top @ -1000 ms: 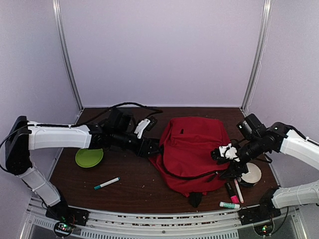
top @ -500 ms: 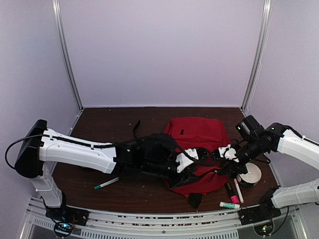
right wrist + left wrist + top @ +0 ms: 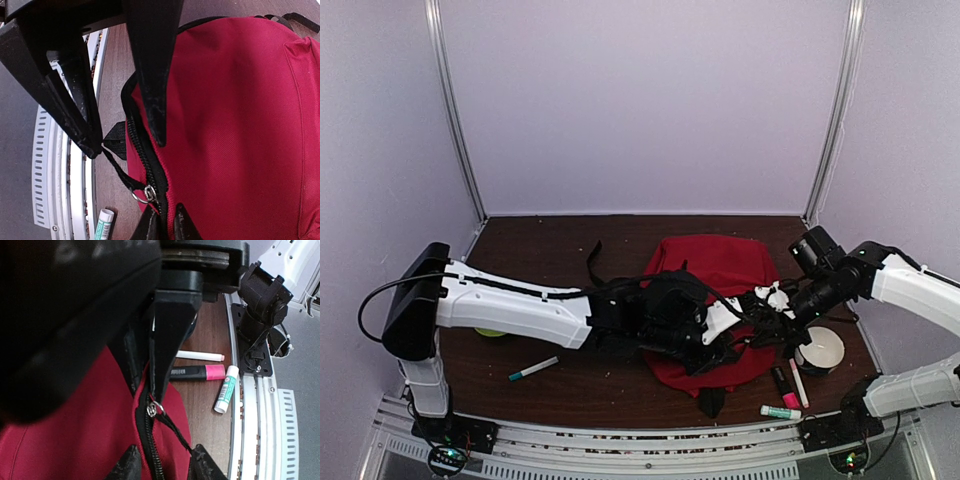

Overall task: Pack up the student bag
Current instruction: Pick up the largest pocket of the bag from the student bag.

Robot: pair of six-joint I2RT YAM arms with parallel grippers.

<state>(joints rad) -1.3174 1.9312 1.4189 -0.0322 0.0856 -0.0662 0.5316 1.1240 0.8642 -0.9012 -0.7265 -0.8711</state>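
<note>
Fingers (image 3: 150, 227) of the right gripper (image 3: 166, 226) sit narrow, nearly together. They are pinched on the black zipper (image 3: 146, 167) edge of the student bag (image 3: 715, 262), just past the metal pull ring (image 3: 145, 193). That bag, big and red, lies on the table (image 3: 520, 240) under both grippers, which meet over its right half.

Opposite the right fingertips, pointing back at them along the same seam, is the left gripper (image 3: 164, 466). Its fingers (image 3: 125, 467) stand a moderate way apart, one on each side of the zipper line. One tip lies over the red cloth, the other just outside the bag's edge. A black cord (image 3: 177, 432) runs from the ring out to that outer fingertip, where its end touches the tip. Whether the left fingers actually squeeze the bag's edge or only straddle it, I cannot tell from either wrist view.

On the outer side of both pairs of fingers, apart from the bag, lies a pink-and-black highlighter (image 3: 197, 372). A white pen (image 3: 200, 356) is just beside it, and a green-and-white glue stick (image 3: 226, 389) lies near its pink end.
</note>
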